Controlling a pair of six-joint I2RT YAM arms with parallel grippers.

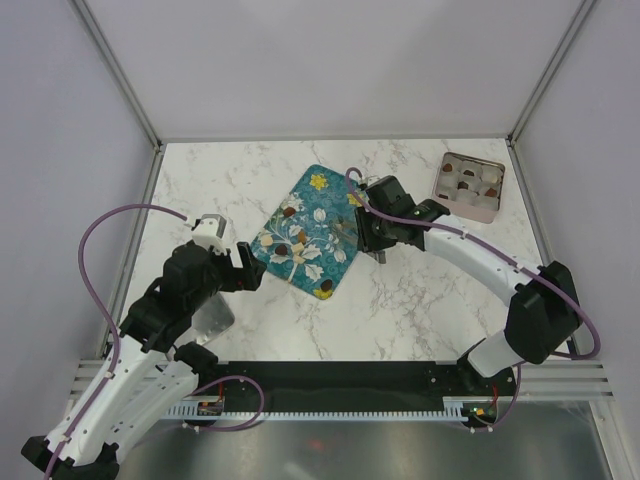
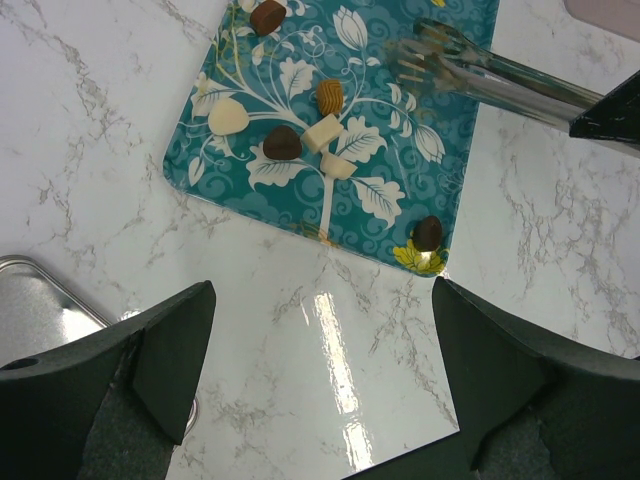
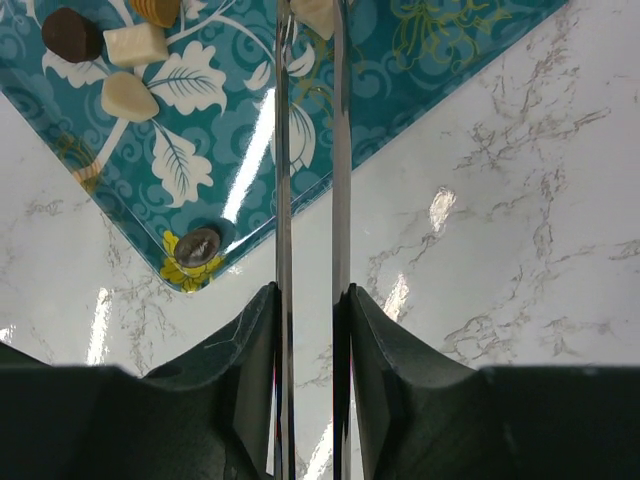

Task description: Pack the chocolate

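From where I stand, the left wrist view gives seven chocolates [image 2: 282,143] on the one teal tray [image 2: 460,150]: three dark brown, three cream, one ribbed tan. There is one pink box [image 1: 488,211], and the pieces inside are too small to count. Add one pair of metal tongs [image 2: 500,75] and one steel tray [image 2: 40,285]. There are two arms, a left arm [image 1: 150,320] and a right arm [image 1: 480,260].
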